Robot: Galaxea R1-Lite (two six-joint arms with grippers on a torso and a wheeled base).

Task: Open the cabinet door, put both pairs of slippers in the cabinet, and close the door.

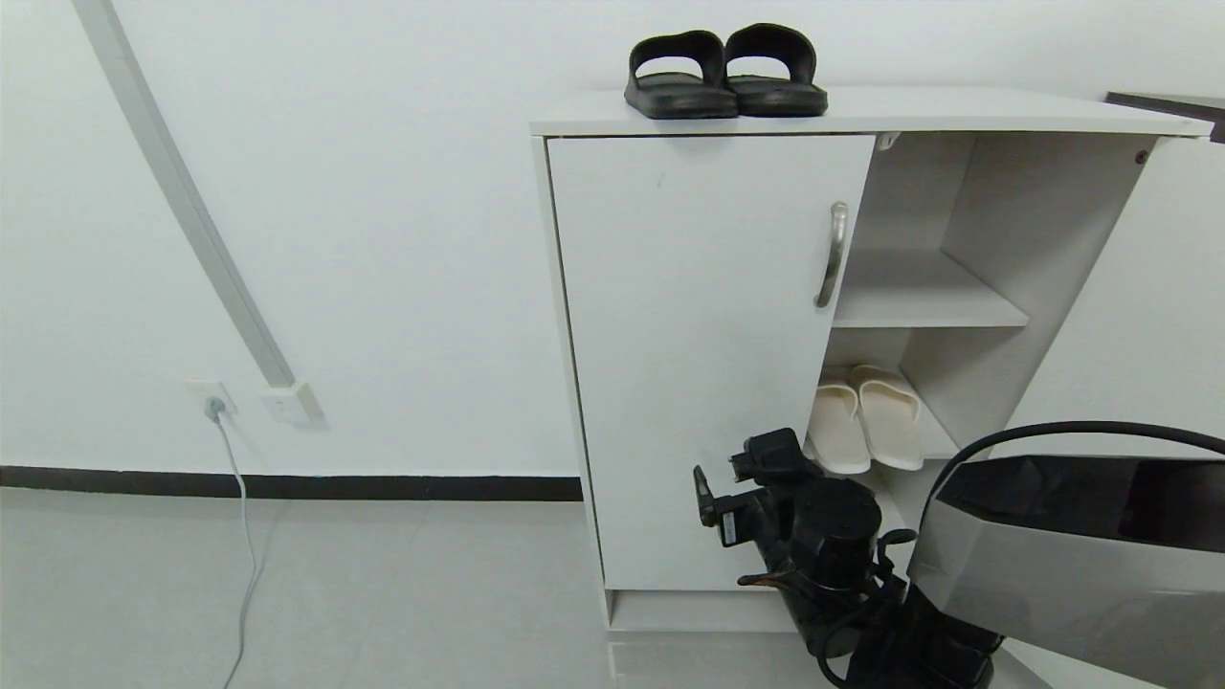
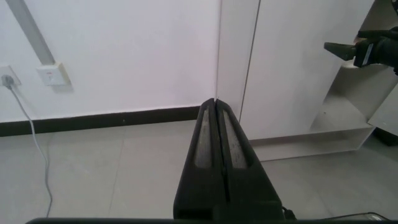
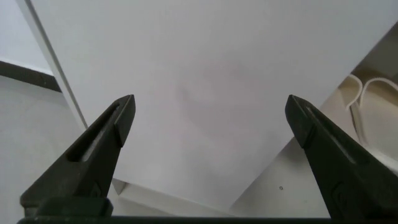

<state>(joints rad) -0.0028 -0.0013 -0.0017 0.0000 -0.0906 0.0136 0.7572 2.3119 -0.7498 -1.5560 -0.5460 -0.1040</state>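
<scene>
A white cabinet stands against the wall, its left door shut and its right door swung open. A black pair of slippers sits on the cabinet top. On the lower shelf inside lies a white pair of slippers, whose edge is seen as white slippers in the right wrist view. My right gripper is open, low in front of the shut left door, left of the white pair. My left gripper is shut on nothing, low over the floor and pointing at the cabinet's left corner.
The shut door has a metal handle on its right edge. An empty upper shelf sits above the white pair. A wall socket with a cable hanging to the floor and a slanted grey conduit are at the left.
</scene>
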